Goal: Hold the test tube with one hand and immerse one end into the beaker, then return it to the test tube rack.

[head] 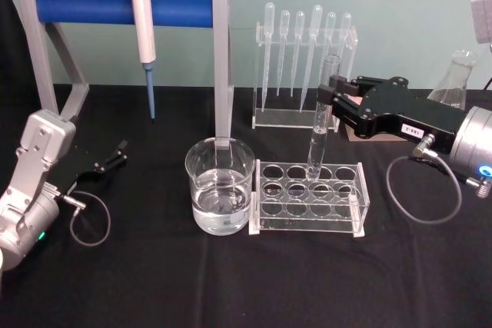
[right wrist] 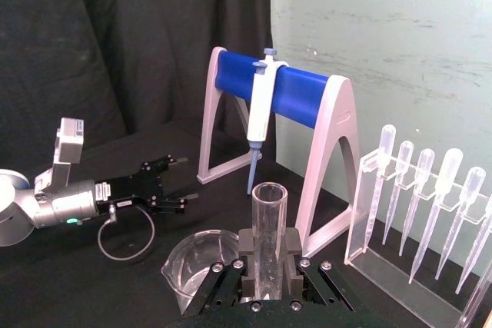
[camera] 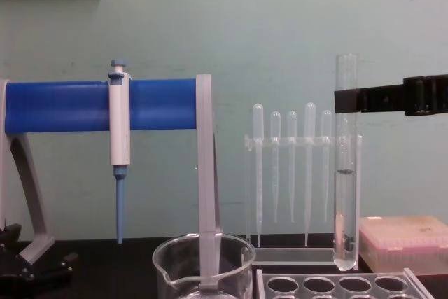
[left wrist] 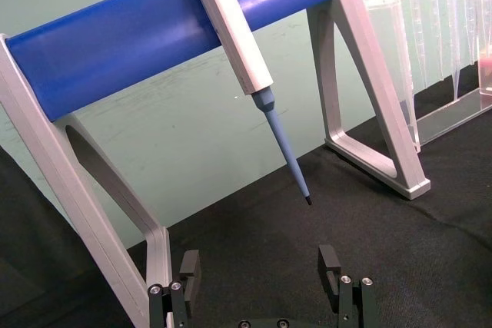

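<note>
"Where was the test tube just then?"

"In the right gripper, its jaws clamped on the glass a little below the rim. The tube stood upright, open end up and rounded end down, right over the back row of the rack."

"And the beaker?"

"Just to the left of the rack, with water in it, and the tube was well clear of it. The left gripper sat far off to the left on the black cloth, jaws spread apart, nothing between them."
</note>
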